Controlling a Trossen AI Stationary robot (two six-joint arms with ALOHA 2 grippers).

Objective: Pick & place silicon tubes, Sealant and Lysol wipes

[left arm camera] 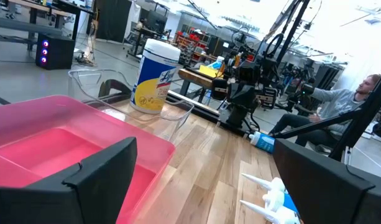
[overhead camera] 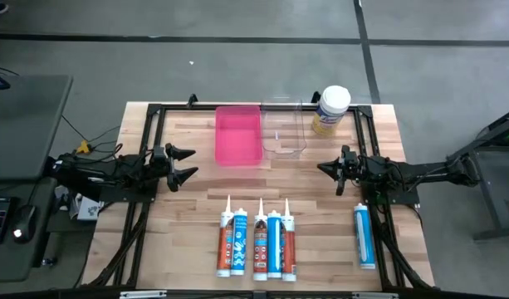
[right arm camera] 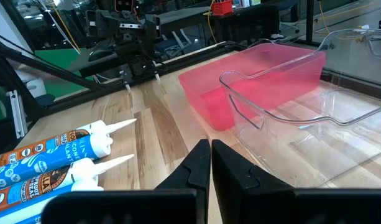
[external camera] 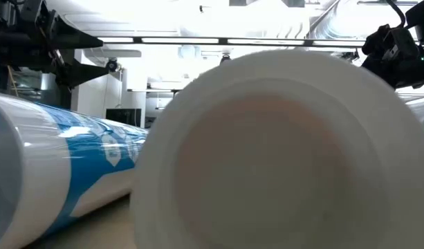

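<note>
Pale wooden slatted table (overhead camera: 196, 208) under me. Pink rectangular plastic bin (overhead camera: 238, 134) and clear plastic container (overhead camera: 285, 130) at far edge; squat yellow-labelled Lysol wipes canister (overhead camera: 330, 110) upright beside clear one, nearer my right gripper (overhead camera: 328, 169), fingers pressed together, empty. My left gripper (overhead camera: 190, 164) spread wide, empty. Five sealant tubes (overhead camera: 256, 241) lie near edge between arms, long axes pointing toward bins; lone blue tube (overhead camera: 364, 236) by right arm. Low view blocked by tube end.

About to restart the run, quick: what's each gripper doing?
Left gripper: jaws open, holding nothing.
Right gripper: jaws closed, holding nothing.

6 caulk tubes (overhead camera: 273, 243), 1 Lysol wipes canister (overhead camera: 331, 109), 1 pink bin (overhead camera: 237, 134), 1 clear container (overhead camera: 285, 129).
</note>
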